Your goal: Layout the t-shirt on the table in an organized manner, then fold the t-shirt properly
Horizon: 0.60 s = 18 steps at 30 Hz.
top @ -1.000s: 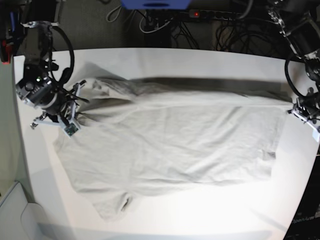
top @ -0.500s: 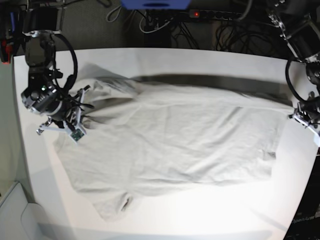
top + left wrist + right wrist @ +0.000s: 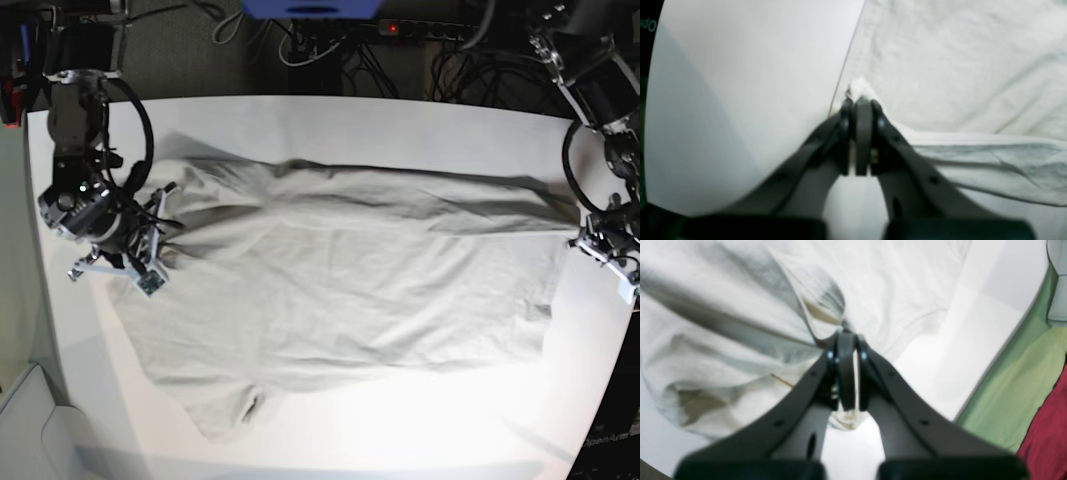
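T-shirt [image 3: 350,280] lies spread across the middle of the table [image 3: 400,120]; long axis runs left to right in the base view, sleeves at frame left, hem at frame right. Left gripper [image 3: 860,100] is clenched on a hem corner, right gripper [image 3: 846,336] on cloth near a shoulder. Likely the folding step; next move calls for laying the held edge down on the shirt, then letting go.

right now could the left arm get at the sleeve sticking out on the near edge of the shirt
Probably not yet. The left gripper is shut on the t-shirt at its far right corner, busy holding it. The near sleeve lies flat and uncovered, but across the table.
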Each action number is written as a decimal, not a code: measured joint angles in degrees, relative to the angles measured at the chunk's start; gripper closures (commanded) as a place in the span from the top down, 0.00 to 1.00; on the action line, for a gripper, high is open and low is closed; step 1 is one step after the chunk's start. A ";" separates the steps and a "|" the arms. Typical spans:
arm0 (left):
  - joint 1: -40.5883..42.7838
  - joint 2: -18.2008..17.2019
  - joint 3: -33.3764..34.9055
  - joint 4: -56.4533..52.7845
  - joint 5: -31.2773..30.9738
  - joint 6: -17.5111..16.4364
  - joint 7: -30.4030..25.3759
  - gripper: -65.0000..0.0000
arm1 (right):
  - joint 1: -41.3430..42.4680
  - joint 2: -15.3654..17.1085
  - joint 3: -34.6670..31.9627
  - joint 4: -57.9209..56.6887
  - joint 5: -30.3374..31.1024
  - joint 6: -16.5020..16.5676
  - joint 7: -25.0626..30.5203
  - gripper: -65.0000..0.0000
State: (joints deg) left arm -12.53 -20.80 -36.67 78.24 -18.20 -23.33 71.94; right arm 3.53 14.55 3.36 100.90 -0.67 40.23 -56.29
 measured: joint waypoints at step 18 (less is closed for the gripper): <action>-0.66 -0.02 1.36 -0.04 -0.24 0.00 0.00 0.00 | 1.31 0.04 0.00 -0.04 0.00 0.00 -0.07 0.00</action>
State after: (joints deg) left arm -13.19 -20.82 -35.31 78.19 -18.44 -23.33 71.94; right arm 4.84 14.59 3.36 100.86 -0.67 40.23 -56.36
